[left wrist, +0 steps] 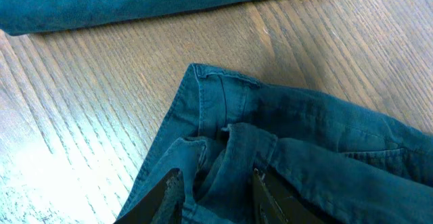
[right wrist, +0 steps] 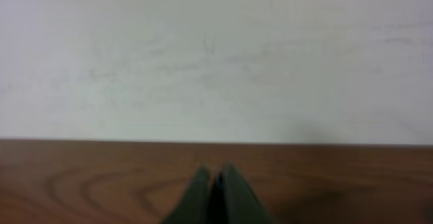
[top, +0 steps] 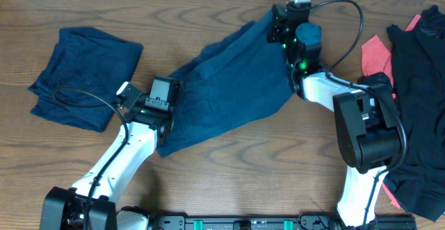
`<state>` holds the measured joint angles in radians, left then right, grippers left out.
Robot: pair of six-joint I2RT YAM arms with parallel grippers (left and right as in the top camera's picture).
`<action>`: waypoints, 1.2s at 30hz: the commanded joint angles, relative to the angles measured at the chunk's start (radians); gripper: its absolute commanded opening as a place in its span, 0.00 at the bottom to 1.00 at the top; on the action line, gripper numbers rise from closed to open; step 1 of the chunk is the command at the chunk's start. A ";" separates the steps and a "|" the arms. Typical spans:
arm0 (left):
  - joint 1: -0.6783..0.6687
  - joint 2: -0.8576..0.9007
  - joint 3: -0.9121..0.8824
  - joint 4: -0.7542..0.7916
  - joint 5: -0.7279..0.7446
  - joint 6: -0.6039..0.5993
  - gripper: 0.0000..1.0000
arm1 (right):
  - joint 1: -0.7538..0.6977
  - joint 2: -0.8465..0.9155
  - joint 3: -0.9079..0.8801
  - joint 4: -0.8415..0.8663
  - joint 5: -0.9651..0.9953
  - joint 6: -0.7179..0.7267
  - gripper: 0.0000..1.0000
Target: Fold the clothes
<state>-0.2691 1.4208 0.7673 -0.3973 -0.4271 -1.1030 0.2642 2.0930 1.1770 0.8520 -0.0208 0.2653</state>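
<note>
A navy-blue garment of the clothes (top: 229, 84) lies spread diagonally across the wooden table. My left gripper (top: 167, 101) stands over its lower-left end. In the left wrist view its gripper (left wrist: 218, 190) has the jaws parted, with a loose bunched fold of the navy cloth (left wrist: 325, 129) lying between them. My right gripper (top: 280, 18) is at the garment's far upper-right corner. In the right wrist view that gripper (right wrist: 215, 173) is blurred, its fingers nearly together with only a thin dark slit and no cloth showing between them.
A folded navy garment (top: 83, 77) lies at the left. A pile of black clothes (top: 417, 98) with a coral-red piece (top: 375, 53) fills the right side. More navy cloth (left wrist: 135, 1) crosses the top of the left wrist view. The wall (right wrist: 216, 55) rises behind the table's far edge.
</note>
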 commanded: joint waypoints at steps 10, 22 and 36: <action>0.027 -0.090 -0.003 -0.011 -0.113 0.045 0.38 | -0.010 0.002 0.122 -0.227 0.017 -0.057 0.99; 0.098 -0.251 -0.003 0.025 0.142 0.296 0.28 | -0.132 -0.174 0.122 -0.908 -0.010 -0.053 0.99; 0.098 -0.099 -0.004 0.073 0.296 0.659 0.25 | -0.253 -0.216 0.034 -1.358 -0.332 0.057 0.91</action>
<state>-0.1719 1.2430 0.7670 -0.3405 -0.1223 -0.5369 0.0029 1.8587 1.2415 -0.5053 -0.2359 0.2855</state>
